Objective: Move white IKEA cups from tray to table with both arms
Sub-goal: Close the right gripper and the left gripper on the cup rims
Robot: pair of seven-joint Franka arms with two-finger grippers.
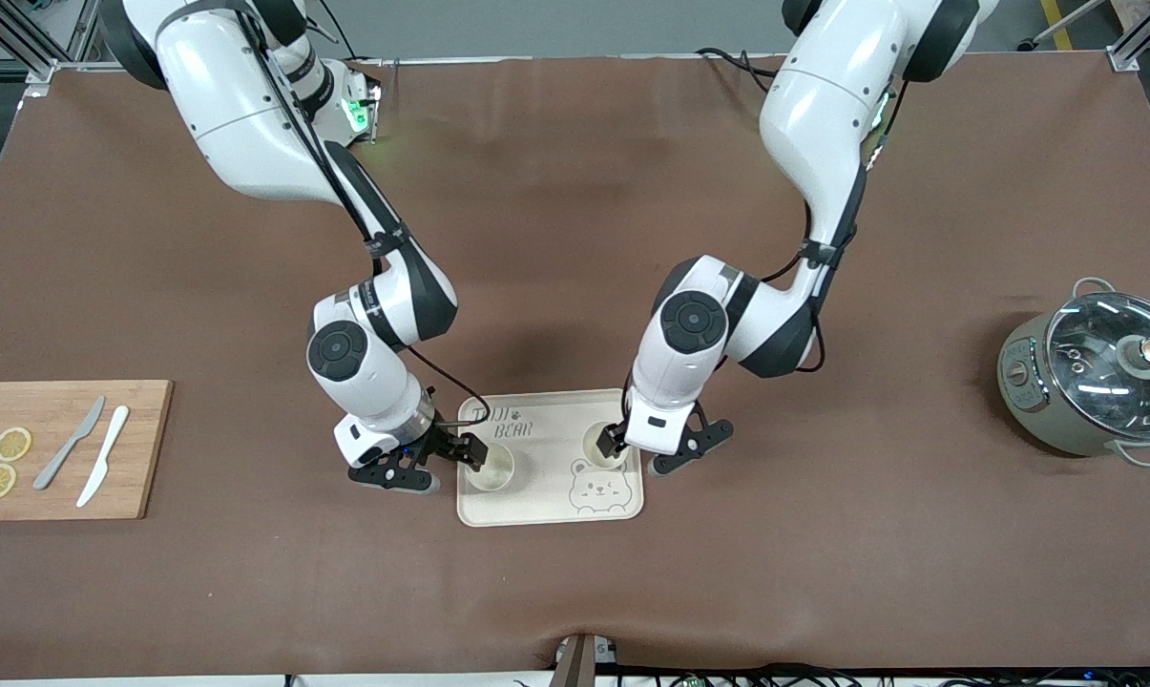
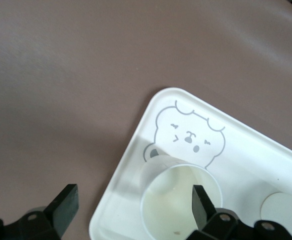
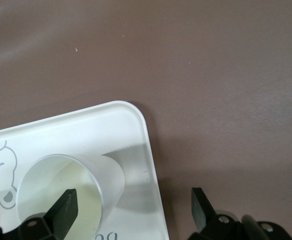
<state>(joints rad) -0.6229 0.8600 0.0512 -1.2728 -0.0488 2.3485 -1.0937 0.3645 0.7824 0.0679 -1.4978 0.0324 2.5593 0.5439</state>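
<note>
Two off-white cups stand upright on the bear-printed tray. One cup is at the tray's end toward the right arm, the other cup at the end toward the left arm. My right gripper is open above its cup's wall, with one finger over the cup's mouth and the other over the table beside the tray. My left gripper is open in the same way, with one finger over its cup's mouth and the other off the tray.
A wooden cutting board with two lemon slices, a grey knife and a white knife lies at the right arm's end. A pot with a glass lid stands at the left arm's end. Brown cloth covers the table.
</note>
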